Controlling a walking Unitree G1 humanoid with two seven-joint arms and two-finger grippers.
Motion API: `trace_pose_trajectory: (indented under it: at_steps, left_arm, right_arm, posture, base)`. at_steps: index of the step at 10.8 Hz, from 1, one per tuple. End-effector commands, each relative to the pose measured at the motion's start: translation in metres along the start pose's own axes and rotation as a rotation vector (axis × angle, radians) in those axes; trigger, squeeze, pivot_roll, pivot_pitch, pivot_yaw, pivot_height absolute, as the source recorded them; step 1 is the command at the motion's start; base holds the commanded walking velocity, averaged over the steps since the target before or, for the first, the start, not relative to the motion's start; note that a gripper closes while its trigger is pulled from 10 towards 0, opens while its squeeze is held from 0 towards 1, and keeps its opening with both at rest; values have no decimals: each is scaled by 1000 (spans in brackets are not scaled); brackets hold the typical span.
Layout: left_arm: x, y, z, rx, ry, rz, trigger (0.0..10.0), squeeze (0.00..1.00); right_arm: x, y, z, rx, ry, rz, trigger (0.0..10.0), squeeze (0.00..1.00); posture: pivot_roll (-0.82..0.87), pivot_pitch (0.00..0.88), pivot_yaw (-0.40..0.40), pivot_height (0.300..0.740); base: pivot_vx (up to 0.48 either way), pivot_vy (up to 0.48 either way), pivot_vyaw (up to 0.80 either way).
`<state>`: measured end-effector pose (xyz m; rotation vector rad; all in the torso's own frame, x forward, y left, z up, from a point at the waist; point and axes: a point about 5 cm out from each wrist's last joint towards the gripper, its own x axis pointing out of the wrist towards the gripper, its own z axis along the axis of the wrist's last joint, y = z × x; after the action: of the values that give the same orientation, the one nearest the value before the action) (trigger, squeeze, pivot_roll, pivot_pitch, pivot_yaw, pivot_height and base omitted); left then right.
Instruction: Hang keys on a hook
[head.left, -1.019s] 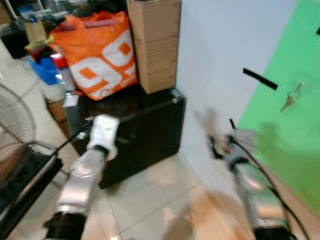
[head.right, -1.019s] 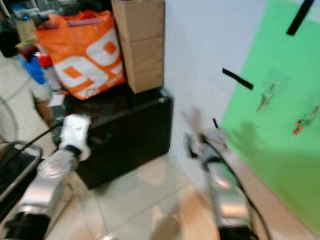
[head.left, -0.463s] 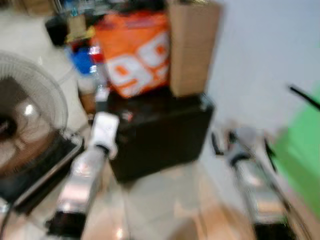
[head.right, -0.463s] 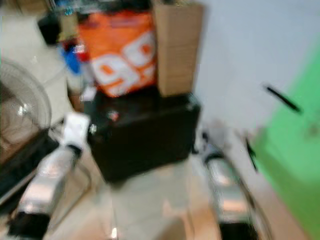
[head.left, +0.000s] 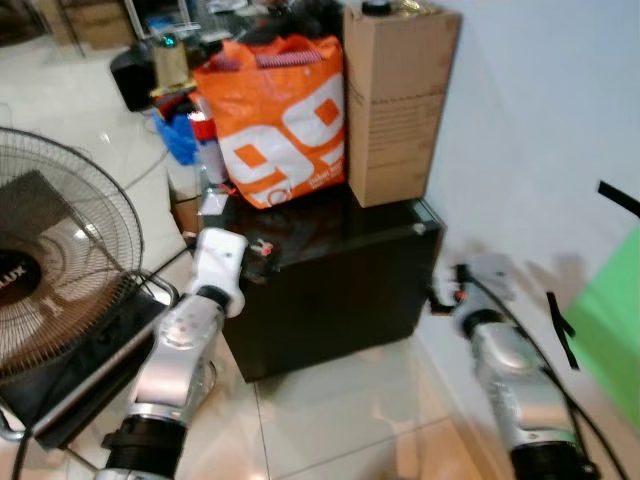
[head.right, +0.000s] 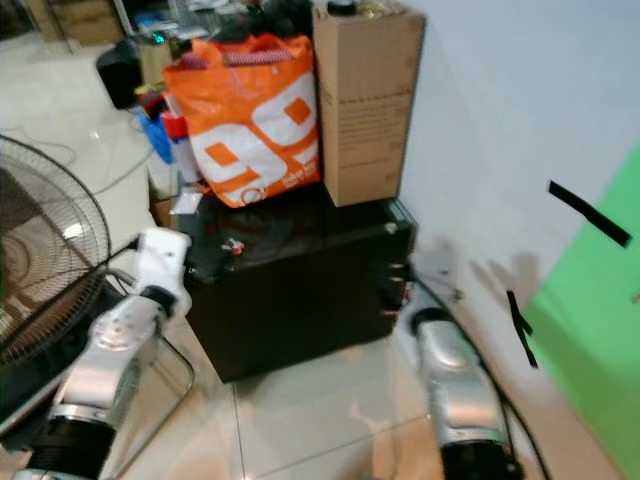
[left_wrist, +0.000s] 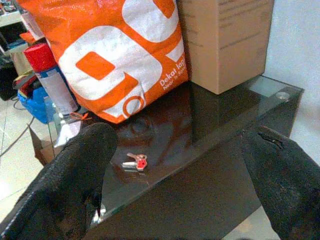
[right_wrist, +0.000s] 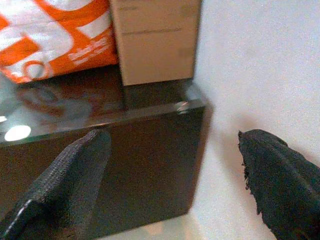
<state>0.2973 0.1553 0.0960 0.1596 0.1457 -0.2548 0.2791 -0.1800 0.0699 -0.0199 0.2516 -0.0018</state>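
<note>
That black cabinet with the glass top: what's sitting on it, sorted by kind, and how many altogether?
On the black cabinet:
Orange shopping bag: 1
Cardboard box: 1
Bunch of keys with a red tag: 1
Total: 3
The left pincer is open and points toward the keys.

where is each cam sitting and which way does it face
Head stereo pair: looks forward and down at the black cabinet, both silver arms below.
Left wrist: looks between the open left gripper at the keys on the cabinet top.
Right wrist: looks between the open right gripper at the cabinet's corner.
Shared: orange bag, cardboard box.
</note>
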Motion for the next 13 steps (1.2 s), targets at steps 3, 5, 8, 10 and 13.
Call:
trace_pose_trajectory:
  at_steps: [3,5,8,10,13]
  left_arm:
    - [1,9,2,9,-3,23,10000,412]
    - [1,8,2,7,-4,21,10000,412]
    - [0,8,1,10,-5,22,10000,420]
    - [-1,8,0,12,-3,23,10000,420]
    - [-3,8,-2,14,0,22,10000,424]
  right_arm:
    - [0,5,5,3,-31,15,10000,1000]
    - [1,5,5,-3,-30,18,10000,1000]
    - [3,9,7,-24,-33,49,10000,1000]
    - [4,9,6,-26,-29,51,10000,1000]
    - [4,8,5,-32,-24,55,10000,1000]
  posture:
    - [-34,0,63,740]
    - [-28,0,56,740]
    - [-20,0,47,740]
    - [-18,0,44,740]
    - [-16,0,43,740]
  base:
    - [375,0,0]
    - [377,0,0]
    - [374,0,148]
    - [377,0,519]
    - [375,0,650]
